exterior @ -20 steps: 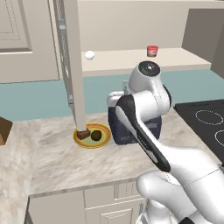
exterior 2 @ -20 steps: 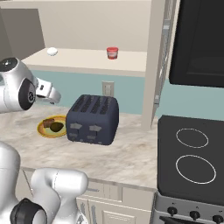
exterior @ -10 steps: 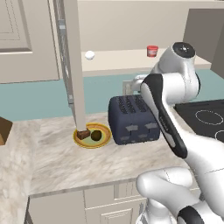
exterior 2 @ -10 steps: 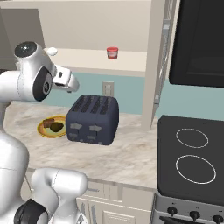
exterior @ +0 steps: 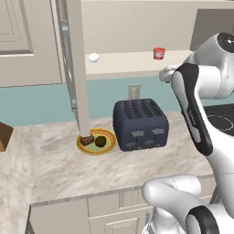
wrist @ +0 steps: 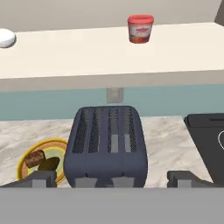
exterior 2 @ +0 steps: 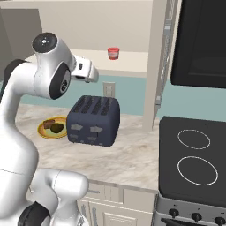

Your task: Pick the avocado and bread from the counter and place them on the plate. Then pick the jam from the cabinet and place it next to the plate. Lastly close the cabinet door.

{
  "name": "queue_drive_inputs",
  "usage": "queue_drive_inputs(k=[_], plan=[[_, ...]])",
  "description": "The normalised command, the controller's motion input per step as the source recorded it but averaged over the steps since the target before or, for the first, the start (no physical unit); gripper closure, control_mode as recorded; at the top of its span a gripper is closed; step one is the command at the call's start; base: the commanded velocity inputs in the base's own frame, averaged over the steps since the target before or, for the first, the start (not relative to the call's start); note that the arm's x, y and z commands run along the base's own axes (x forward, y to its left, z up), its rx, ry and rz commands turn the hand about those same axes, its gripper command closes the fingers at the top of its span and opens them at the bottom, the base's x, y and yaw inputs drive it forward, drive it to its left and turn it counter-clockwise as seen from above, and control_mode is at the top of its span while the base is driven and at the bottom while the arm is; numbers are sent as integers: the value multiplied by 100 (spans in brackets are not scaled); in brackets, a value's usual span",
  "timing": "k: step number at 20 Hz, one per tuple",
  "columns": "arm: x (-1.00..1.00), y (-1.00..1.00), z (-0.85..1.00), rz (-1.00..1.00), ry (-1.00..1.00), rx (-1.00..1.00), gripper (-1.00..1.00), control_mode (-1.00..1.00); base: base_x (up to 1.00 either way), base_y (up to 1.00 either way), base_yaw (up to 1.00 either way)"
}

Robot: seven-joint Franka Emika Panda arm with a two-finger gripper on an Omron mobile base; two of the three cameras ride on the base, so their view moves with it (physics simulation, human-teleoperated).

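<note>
On the counter (exterior: 59, 169), the yellow-rimmed plate (exterior: 108, 135) carries the brown bread (exterior: 87, 139) and the dark avocado (exterior: 100, 141); the hand view has the same plate (wrist: 24, 168), bread (wrist: 34, 157) and avocado (wrist: 48, 165) at lower left. The red jam (exterior: 159, 53) stands on the open cabinet's pale shelf (exterior: 128, 61), as the right base view also shows the jam (exterior 2: 113, 53). My gripper (wrist: 113, 179) is open and empty, raised above the toaster and facing the jam (wrist: 140, 29) from a distance. The cabinet door (exterior: 75, 68) stands open.
A dark blue toaster (exterior: 139, 124) sits right of the plate, under my hand. A white ball (exterior: 93, 57) lies on the shelf left of the jam. The black stove (exterior 2: 194, 154) and a microwave (exterior 2: 203, 44) are on the right. A brown box (exterior: 3, 135) sits at the far left.
The arm has lifted from low over the plate and swung right, up to shelf height above the toaster. The gripper stayed open; bread and avocado rest on the plate.
</note>
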Motion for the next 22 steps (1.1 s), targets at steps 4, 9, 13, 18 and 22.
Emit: queue_drive_inputs(k=[4, 9, 13, 18, 22], plan=[[0, -55, 21, 0, -24, 0, -100, -100, 0, 0, 0], [1, -33, 32, 0, -18, 0, -100, -100, 0, 0, 0], [15, -17, 43, 0, -6, 0, -100, -100, 0, 0, 0], [29, -7, 31, -3, 0, 0, -100, -100, 0, 0, 0], [58, -1, 2, -2, 5, 1, -100, -100, 0, 0, 0]])
